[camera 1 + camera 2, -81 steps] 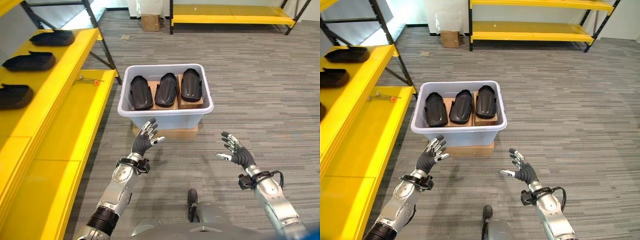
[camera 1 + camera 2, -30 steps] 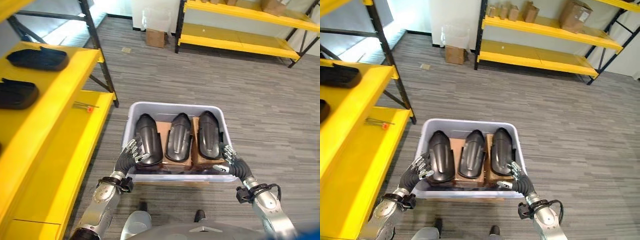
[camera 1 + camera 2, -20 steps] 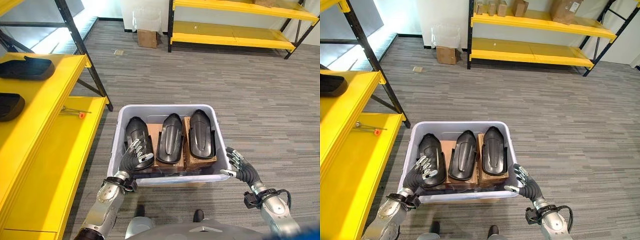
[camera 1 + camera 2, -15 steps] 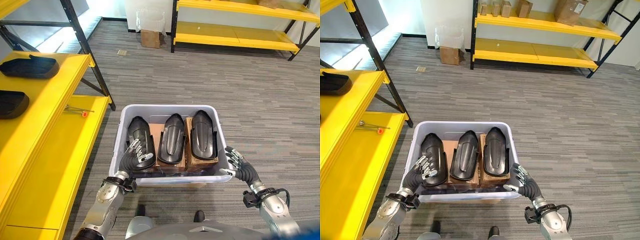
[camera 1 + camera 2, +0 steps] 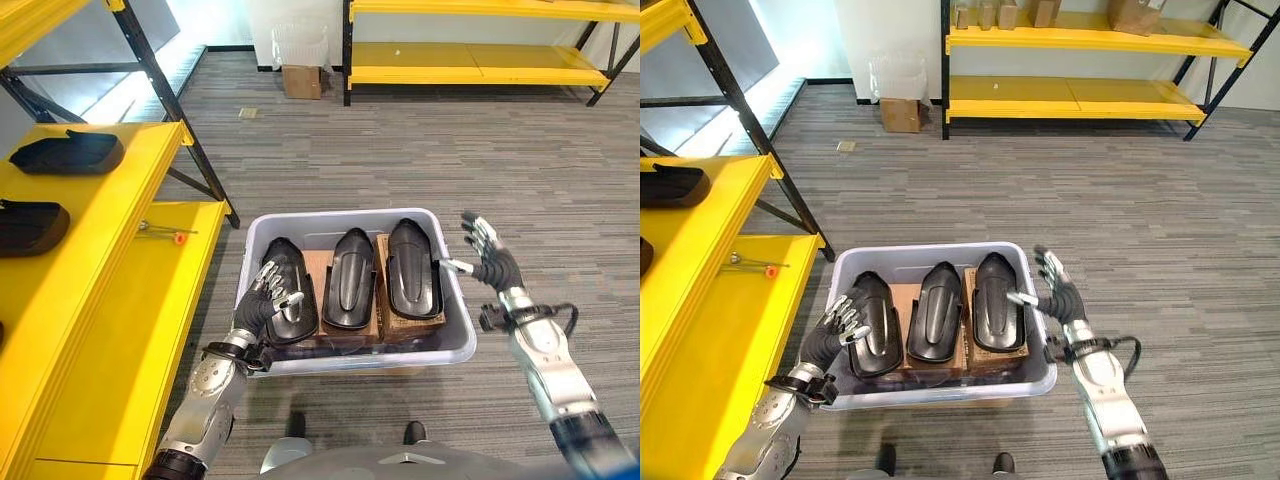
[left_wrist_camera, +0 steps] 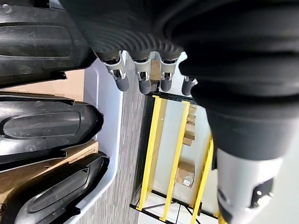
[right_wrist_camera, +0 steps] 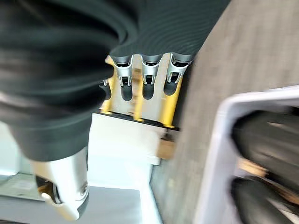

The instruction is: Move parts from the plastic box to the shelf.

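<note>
Yellow shelf (image 5: 110,290) runs along the outer side of the left hand (image 5: 266,302), well apart from it; three black parts already lie on its upper level, up and away from that hand. Bare lower board nearer, with a small orange-tipped tool (image 5: 165,233) on it.

Plastic box (image 5: 455,340), pale grey, sits on a cardboard box between both hands. Inside are three black parts side by side on brown cardboard (image 5: 316,264).

Left part (image 5: 288,300): left hand is right over it, fingers relaxed and spread, tips at or just above its top. No wrap that I can see, so nothing held. Left wrist view shows the fingers straight, with the parts past them.

Middle part (image 5: 349,278) and right part (image 5: 412,268) untouched.

Right hand (image 5: 488,263) hovers just outside the box's right wall, level with the right part, fingers wide, thumb pointing in toward the box, holding nothing.

My read: early pick stage, no part lifted from this box yet.

Risks:
- Parts are smooth, rounded and packed close. A one-sided left grip could slip or roll the shell, or drag the middle part along.
- Right hand coming in low could clip the box wall and shove the box.
- The cardboard underneath may shift or lift with the part.
- Carry to the shelf: part could catch the shelf edge if swung low.
</note>
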You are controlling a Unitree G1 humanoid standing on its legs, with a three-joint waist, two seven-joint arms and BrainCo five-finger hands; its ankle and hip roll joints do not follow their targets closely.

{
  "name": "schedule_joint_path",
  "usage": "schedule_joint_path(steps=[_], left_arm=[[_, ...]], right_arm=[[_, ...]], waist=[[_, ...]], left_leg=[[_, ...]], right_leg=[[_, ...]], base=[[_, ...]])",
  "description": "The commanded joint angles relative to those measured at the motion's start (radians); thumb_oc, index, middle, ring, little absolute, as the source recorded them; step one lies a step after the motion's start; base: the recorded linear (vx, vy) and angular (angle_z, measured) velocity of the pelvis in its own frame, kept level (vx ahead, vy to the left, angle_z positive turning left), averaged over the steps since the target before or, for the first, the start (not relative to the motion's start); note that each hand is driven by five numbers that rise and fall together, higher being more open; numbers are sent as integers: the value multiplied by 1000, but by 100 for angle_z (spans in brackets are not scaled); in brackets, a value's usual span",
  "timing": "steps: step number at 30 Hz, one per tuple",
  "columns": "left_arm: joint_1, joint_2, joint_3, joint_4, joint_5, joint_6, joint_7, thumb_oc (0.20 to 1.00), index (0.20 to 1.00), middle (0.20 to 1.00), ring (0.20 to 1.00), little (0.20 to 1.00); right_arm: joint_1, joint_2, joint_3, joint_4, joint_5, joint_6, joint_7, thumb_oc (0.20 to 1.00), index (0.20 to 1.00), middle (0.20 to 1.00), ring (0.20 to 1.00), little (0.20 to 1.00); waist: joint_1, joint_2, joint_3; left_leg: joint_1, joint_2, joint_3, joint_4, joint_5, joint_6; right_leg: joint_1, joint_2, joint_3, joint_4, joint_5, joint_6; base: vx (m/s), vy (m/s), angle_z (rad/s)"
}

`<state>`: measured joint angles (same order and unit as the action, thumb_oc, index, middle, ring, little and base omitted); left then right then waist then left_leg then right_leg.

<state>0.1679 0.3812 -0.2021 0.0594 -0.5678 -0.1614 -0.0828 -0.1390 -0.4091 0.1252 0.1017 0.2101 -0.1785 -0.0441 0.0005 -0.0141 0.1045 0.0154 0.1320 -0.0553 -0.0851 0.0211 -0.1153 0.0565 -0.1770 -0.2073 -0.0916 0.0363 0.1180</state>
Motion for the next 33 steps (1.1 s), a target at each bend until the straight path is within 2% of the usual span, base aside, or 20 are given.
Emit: schedule_joint_path(steps=[1, 8, 9, 14, 16, 17, 26, 33], left_arm=[[-55, 24, -48, -49, -19, -46, -10, 1000, 1000, 1000, 1000, 1000], [-61, 46, -111, -66, -57, -42, -10, 1000, 1000, 1000, 1000, 1000], [-72, 69, -129, -73, -70, -43, -10, 1000, 1000, 1000, 1000, 1000], [-106, 96, -155, -79, -82, -50, 0, 1000, 1000, 1000, 1000, 1000], [-108, 99, -159, -84, -80, -51, 6, 1000, 1000, 1000, 1000, 1000], [-119, 100, -169, -88, -78, -54, 14, 1000, 1000, 1000, 1000, 1000], [-172, 102, -232, -72, -83, -62, 22, 1000, 1000, 1000, 1000, 1000], [-199, 104, -252, -67, -77, -69, 36, 1000, 1000, 1000, 1000, 1000]], right_arm=[[-100, -46, -4, 54, -28, -52, -55, 1000, 1000, 1000, 1000, 1000], [-345, -40, 107, 306, 15, -24, -118, 1000, 1000, 1000, 1000, 1000], [-466, -47, 147, 431, 36, -12, -137, 1000, 1000, 1000, 1000, 1000], [-634, -54, 187, 634, 91, -4, -154, 1000, 1000, 1000, 1000, 1000], [-673, -76, 204, 673, 69, -1, -165, 1000, 1000, 1000, 1000, 1000], [-732, -75, 204, 741, 86, 1, -173, 1000, 1000, 1000, 1000, 1000], [-866, -107, 172, 1050, 206, -1, -182, 1000, 1000, 1000, 1000, 1000], [-905, -134, 165, 1148, 226, 7, -191, 1000, 1000, 1000, 1000, 1000]], waist=[[38, 27, 11], [75, 58, 75], [92, 79, 104], [111, 116, 153], [119, 125, 162], [127, 139, 181], [154, 175, 220], [171, 198, 244]], left_leg=[[-19, 66, 69, 82, -41, 8], [-99, 53, 53, 96, -18, 4], [-130, 50, 52, 102, -7, 4], [-178, 40, 55, 115, 4, 12], [-192, 37, 54, 117, 7, 14], [-204, 32, 50, 116, 12, 16], [-260, 15, 32, 131, 18, 21], [-296, 4, 20, 150, 21, 23]], right_leg=[[-21, -117, -19, 116, -19, 51], [-83, -133, -23, 118, -6, 48], [-126, -137, -13, 131, -1, 45], [-213, -151, 17, 178, 1, 44], [-233, -157, 19, 192, 0, 45], [-258, -162, 27, 207, 1, 47], [-308, -185, 29, 237, -5, 50], [-331, -198, 23, 256, -10, 50]], base=[[-24, 23, -8], [-117, 22, 5], [-159, 45, 5], [-112, 51, 0], [-60, 40, 1], [-42, 33, -3], [-8, 10, 3], [-14, 3, 6]])
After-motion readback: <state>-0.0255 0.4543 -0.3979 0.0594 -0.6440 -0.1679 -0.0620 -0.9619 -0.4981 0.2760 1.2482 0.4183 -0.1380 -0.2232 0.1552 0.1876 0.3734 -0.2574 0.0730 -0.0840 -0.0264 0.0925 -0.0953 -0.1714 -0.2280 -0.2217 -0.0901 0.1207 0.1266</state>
